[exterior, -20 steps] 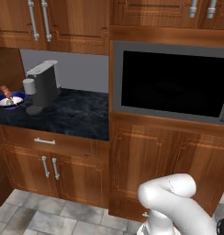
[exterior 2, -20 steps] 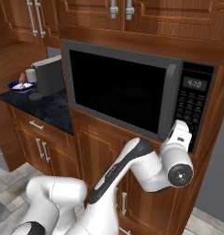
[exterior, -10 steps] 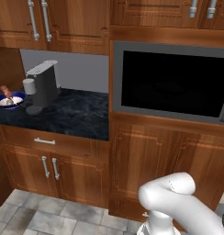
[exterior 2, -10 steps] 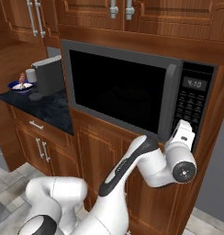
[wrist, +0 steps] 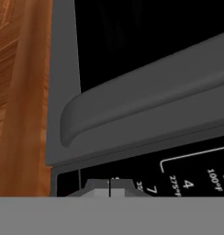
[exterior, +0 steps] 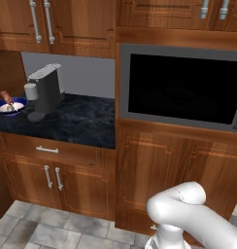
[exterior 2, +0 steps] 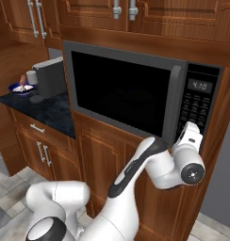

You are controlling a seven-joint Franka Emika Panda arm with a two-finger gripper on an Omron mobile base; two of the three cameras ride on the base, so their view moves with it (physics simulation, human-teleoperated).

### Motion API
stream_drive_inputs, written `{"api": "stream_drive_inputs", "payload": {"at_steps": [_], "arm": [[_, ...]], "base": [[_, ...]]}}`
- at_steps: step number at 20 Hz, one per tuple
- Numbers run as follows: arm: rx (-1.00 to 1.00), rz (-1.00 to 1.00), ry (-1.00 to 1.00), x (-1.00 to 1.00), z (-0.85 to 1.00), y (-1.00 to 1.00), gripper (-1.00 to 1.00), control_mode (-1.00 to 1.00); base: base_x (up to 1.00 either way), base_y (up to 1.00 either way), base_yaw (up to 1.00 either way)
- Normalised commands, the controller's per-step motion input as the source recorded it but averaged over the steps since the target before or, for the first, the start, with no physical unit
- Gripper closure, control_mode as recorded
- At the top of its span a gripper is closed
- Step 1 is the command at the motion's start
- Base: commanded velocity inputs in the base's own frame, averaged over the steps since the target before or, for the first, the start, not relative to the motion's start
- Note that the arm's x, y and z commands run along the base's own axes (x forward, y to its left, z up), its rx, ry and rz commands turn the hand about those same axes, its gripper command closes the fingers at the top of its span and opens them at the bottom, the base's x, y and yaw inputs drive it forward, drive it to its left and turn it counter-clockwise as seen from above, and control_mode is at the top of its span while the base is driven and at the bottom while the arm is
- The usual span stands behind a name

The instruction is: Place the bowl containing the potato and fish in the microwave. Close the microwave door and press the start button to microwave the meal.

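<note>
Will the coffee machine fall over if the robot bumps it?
Probably not easily. The coffee machine is a boxy block that stands flat on the counter, so it looks steady. It is taller than it is wide, though, so a hard shove near its top might tip it. A low push would likely just slide it.

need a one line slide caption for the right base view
White arm reaches its shut gripper to the keypad of the closed microwave, beside the door handle.
</note>
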Motion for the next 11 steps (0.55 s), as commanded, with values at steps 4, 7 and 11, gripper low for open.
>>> {"api": "stream_drive_inputs", "payload": {"at_steps": [4, 7, 11], "arm": [[0.00, 0.00, -0.03, 0.26, -0.30, -0.14, 1.00, -1.00], [-0.03, -0.01, -0.13, 0.29, -0.48, -0.15, 1.00, -1.00], [-0.02, -0.08, -0.04, 0.45, -0.36, -0.40, 1.00, -1.00]], "base": [[0.00, 0.00, 0.00], [0.00, 0.00, 0.00], [0.00, 0.00, 0.00]]}}
